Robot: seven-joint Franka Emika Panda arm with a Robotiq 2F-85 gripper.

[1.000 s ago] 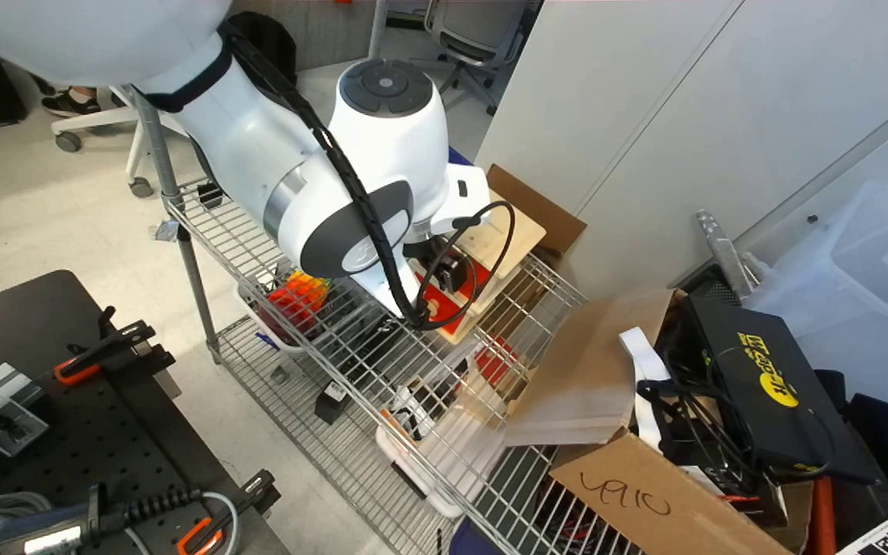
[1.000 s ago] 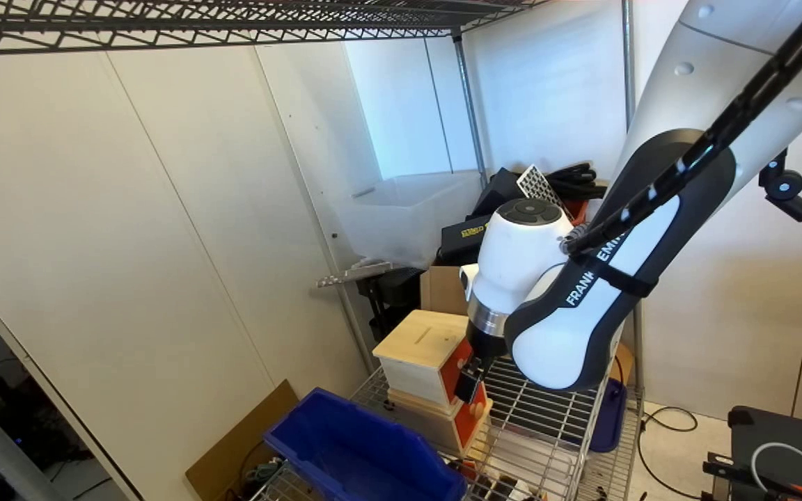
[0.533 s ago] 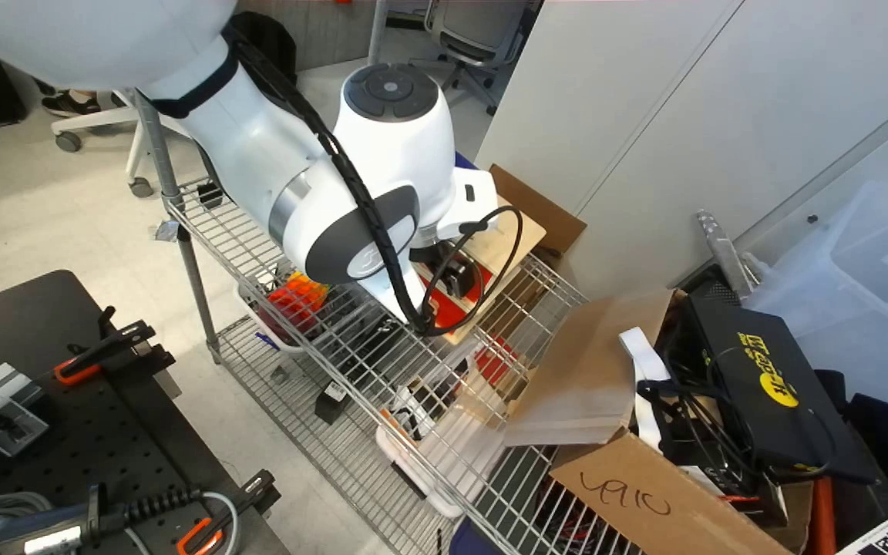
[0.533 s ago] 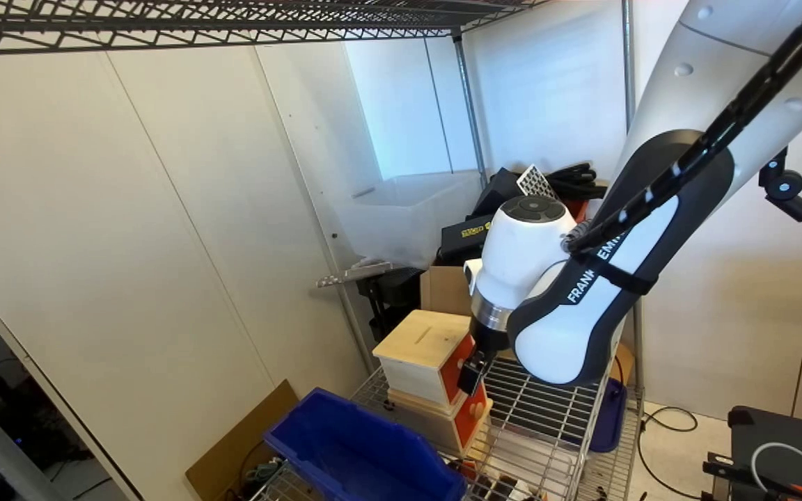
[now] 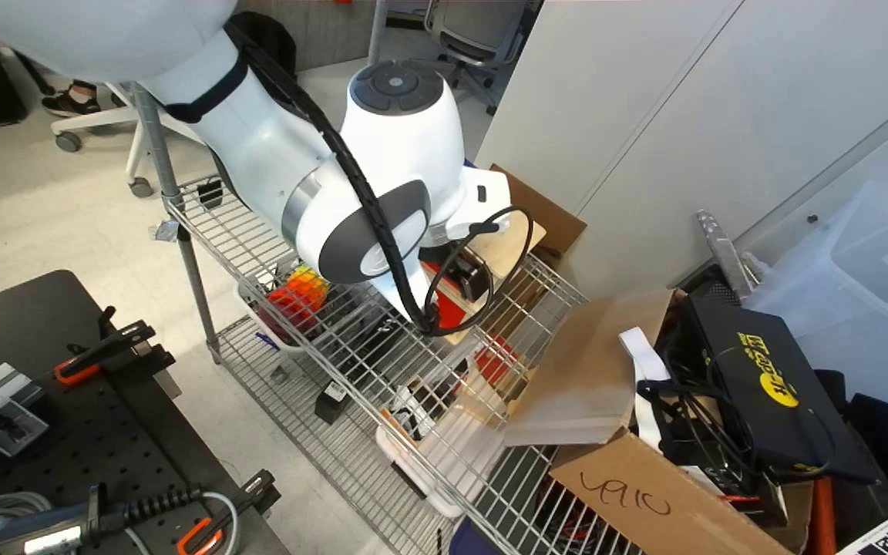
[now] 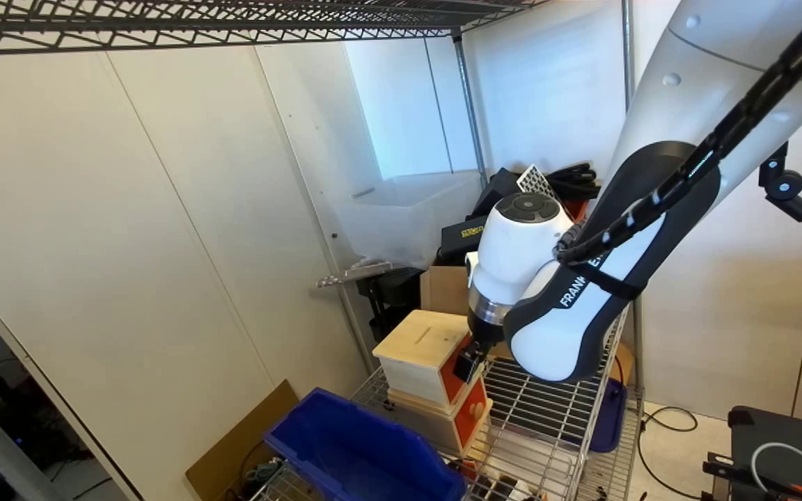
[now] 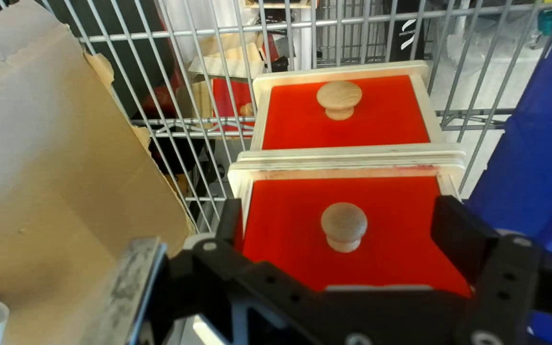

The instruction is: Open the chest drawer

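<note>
The plywood chest [image 6: 423, 335] stands on the wire shelf, with two red drawer fronts one above the other. Upside down in the wrist view, the upper drawer front [image 7: 285, 249] fills the lower half, its round wooden knob [image 7: 344, 223] in the middle. Farther up that picture is the lower drawer front [image 7: 295, 127] with its own knob [image 7: 339, 96]. Both fronts sit inside their plywood frames. My gripper [image 7: 339, 211] is open before the upper drawer, one finger to each side of the knob and touching neither side of it. An exterior view has the gripper [image 6: 469, 365] close to that red front.
Beside the chest on the shelf is a blue bin [image 6: 366, 445]; it borders the right of the wrist view. On the chest's other side stands an open cardboard box [image 5: 590, 370] with black items and cables. A white wall [image 5: 644, 169] rises behind the chest.
In an exterior view my gripper has shifted to the right over the chest front; in an exterior view it has also risen slightly along the upper drawer. The chest has stayed put.
</note>
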